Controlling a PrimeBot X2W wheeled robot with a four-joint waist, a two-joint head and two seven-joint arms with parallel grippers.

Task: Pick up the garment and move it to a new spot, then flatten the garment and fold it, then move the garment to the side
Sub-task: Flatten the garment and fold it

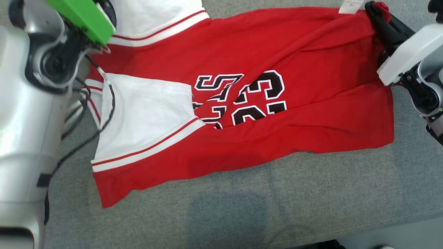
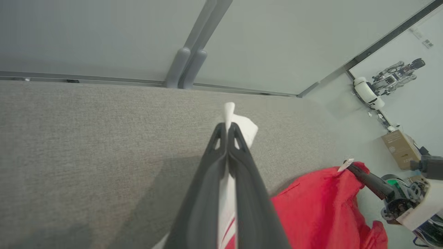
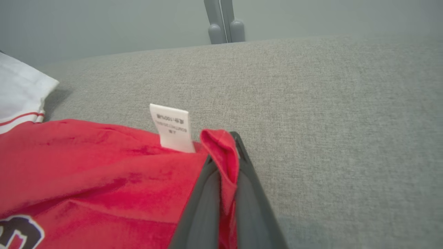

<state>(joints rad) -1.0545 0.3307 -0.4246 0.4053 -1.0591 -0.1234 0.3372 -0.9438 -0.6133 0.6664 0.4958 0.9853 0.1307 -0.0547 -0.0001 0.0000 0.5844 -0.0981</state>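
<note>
Nearest the robot, a bare strip of the grey fabric worktop [image 1: 242, 207] runs along its front edge. Just beyond it lies the garment [image 1: 294, 131], a red jersey spread left to right across the middle of the worktop, its near hem loose and wavy. A white sleeve [image 1: 145, 117] with red striping is folded in over the left part, and a diagonal crease cuts through the black number print [image 1: 242, 100], so the cloth is far from flat. Farther back, both arms hold its far side. The right gripper [image 3: 225, 145] has its fingers closed on a tuck of red cloth at the garment's far right corner, just beside the white care label [image 3: 173, 128]. The left gripper [image 2: 227, 131] is clamped on white sleeve cloth at the far left, a tuft poking out past the tips. Pinching the two far corners probably lets the arms shift the jersey's far side together in one short move before they let go. Past the worktop's far edge stands a pale partition [image 2: 104, 34].
</note>
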